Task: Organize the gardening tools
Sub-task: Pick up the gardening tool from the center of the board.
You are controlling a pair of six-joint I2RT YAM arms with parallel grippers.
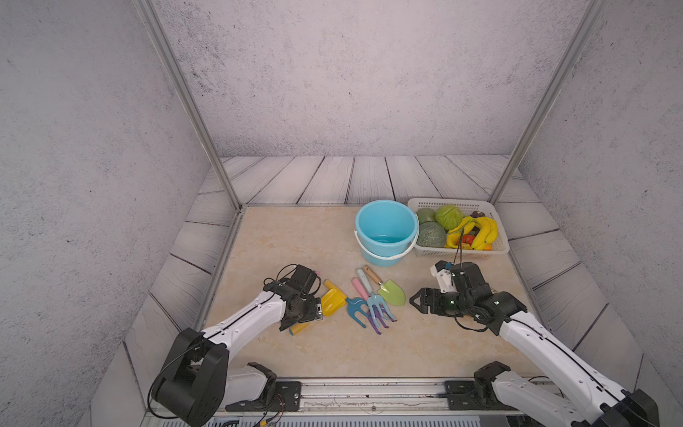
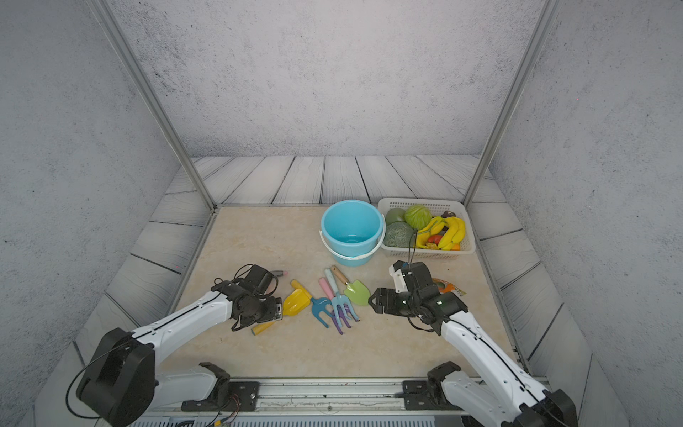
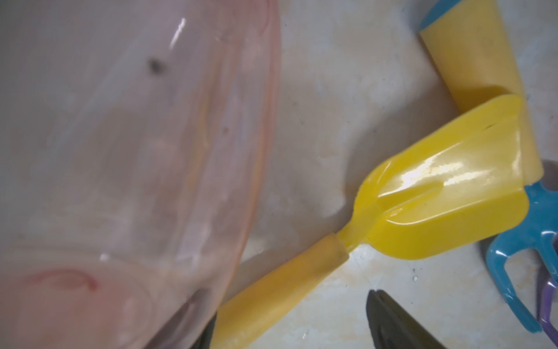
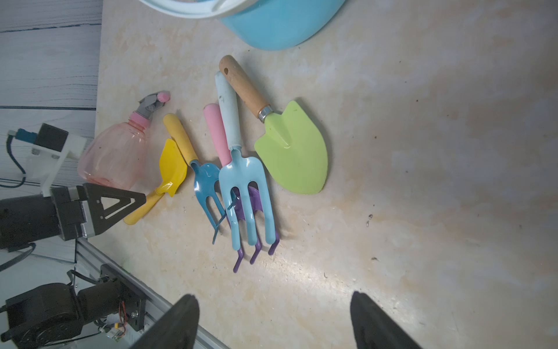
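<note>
The gardening tools lie in a loose row at the table's middle. Beside the pink translucent spray bottle (image 4: 114, 157) lies the yellow scoop (image 1: 332, 301), then a blue rake (image 1: 354, 307). A light-blue fork (image 4: 241, 181) rests on top of a purple rake (image 4: 256, 247), and the green trowel (image 1: 391, 292) is at the right end. My left gripper (image 1: 301, 319) stands open low over the scoop's handle (image 3: 287, 287), close against the bottle (image 3: 120, 151), which hides one finger. My right gripper (image 1: 412, 301) hangs open over bare table just right of the trowel, with nothing between its fingers (image 4: 371, 317).
A light-blue bucket (image 1: 386, 229) stands behind the tools. A white basket (image 1: 458, 205) of plastic fruit and vegetables sits to its right. An orange packet (image 2: 449, 286) lies under my right arm. Metal posts and a rail edge the table.
</note>
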